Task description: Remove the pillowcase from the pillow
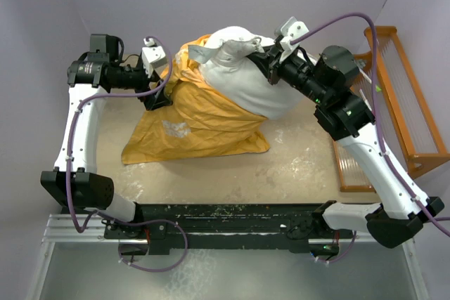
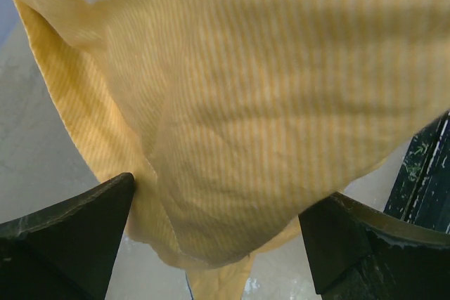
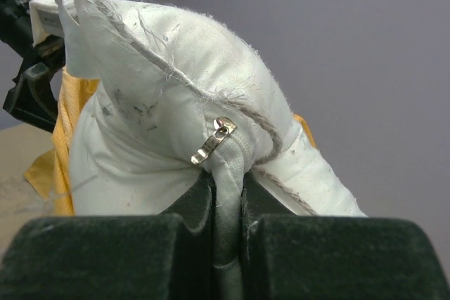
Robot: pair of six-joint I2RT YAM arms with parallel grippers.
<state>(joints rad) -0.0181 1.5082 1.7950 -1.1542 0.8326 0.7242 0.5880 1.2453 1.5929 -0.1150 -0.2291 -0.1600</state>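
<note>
The pillowcase (image 1: 197,124) lies inside out, its yellow-orange side showing, bunched around the lower part of the pillow. The white pillow (image 1: 246,79) sticks up out of it toward the back of the table. My right gripper (image 1: 259,57) is shut on a fold of the pillow's top corner. In the right wrist view the fingers (image 3: 228,198) pinch white pillow (image 3: 162,89) fabric just under a metal zipper pull (image 3: 214,142). My left gripper (image 1: 160,96) is at the pillowcase's left edge. In the left wrist view its jaws (image 2: 218,201) stand wide apart with pillowcase (image 2: 246,103) fabric hanging between them.
A wooden rack (image 1: 411,96) stands at the right edge, with a ribbed clear panel (image 1: 351,166) beside it. A black rail (image 1: 225,216) runs along the near edge between the arm bases. Purple walls close in the back and sides.
</note>
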